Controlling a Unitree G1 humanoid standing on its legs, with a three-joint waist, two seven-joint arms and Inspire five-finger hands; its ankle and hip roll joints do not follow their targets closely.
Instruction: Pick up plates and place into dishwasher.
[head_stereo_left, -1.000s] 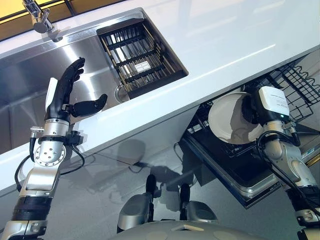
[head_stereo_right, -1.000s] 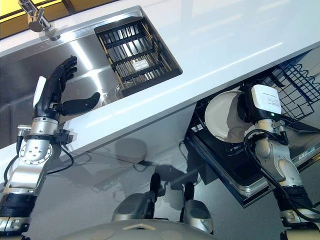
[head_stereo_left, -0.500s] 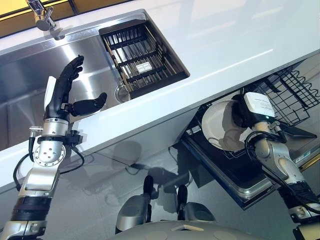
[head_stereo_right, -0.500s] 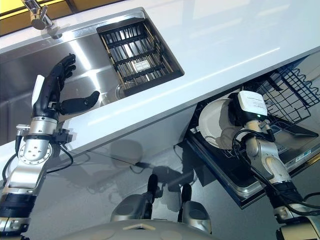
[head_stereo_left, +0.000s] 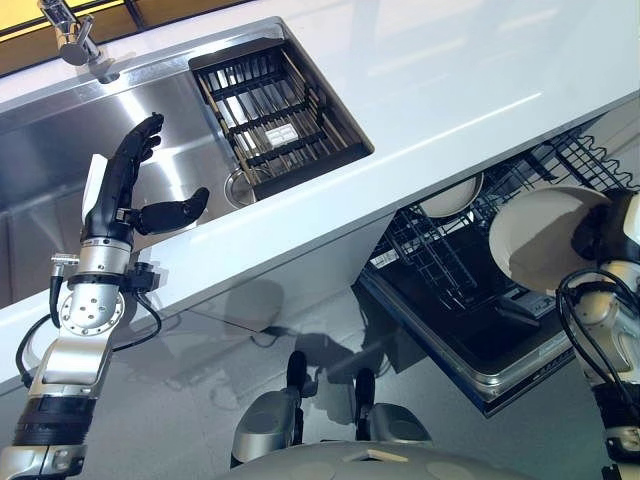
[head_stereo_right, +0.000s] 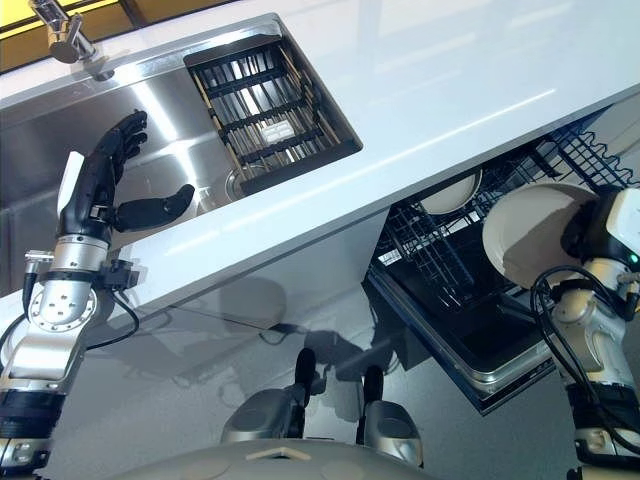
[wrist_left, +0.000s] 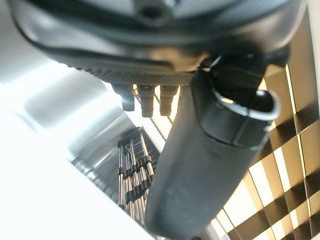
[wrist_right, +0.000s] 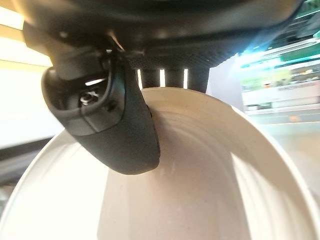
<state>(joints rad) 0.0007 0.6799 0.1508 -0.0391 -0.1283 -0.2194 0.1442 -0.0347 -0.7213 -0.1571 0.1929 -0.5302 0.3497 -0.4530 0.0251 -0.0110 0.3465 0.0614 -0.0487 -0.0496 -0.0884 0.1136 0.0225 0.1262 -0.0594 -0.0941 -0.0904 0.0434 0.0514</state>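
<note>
Plates number two: a round white plate (head_stereo_left: 545, 238) at frame right, on edge, pinched by the right hand (head_stereo_right: 600, 232); another, apparently a white dish (head_stereo_left: 452, 197), sits in the black wire dishwasher rack (head_stereo_left: 450, 250). Left hand (head_stereo_left: 125, 195) fingers spread open, upper left.

You have a white worktop (head_stereo_left: 440, 70) with a stainless sink (head_stereo_left: 60, 160) sunk into it. At the sink's right end sits a black slatted drain rack (head_stereo_left: 275, 105); a chrome tap (head_stereo_left: 72, 35) stands behind the sink. Below the worktop's front edge, the dishwasher's wire rack (head_stereo_left: 450, 255) carries one white plate (head_stereo_left: 452, 197) on edge.
</note>
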